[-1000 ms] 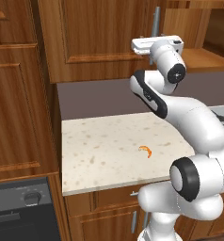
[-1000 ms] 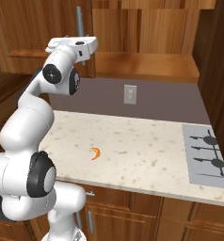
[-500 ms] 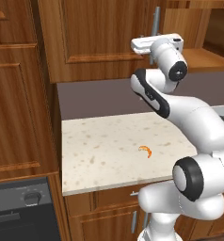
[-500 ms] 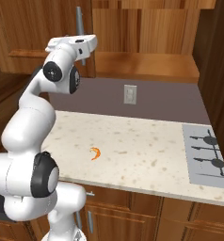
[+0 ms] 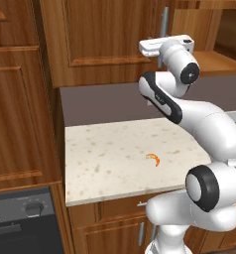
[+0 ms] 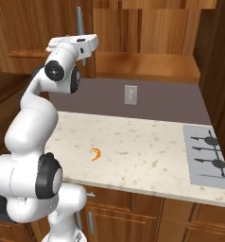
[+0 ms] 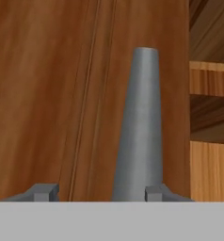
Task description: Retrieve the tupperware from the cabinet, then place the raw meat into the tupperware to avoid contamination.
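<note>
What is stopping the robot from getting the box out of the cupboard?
The cabinet door is shut in front. The tool is open at its silver handle, ready to pull.

Silver handle (image 7: 140, 127), cabinet door (image 7: 52, 94), pincer (image 7: 100, 192) spread

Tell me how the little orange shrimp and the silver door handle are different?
The raw meat is orange; the handle is silver-grey. The raw meat is tiny and curved; the handle is long and straight. The raw meat lies flat on the counter; the handle stands upright on the cabinet door, between the gripper fingertips.
</note>
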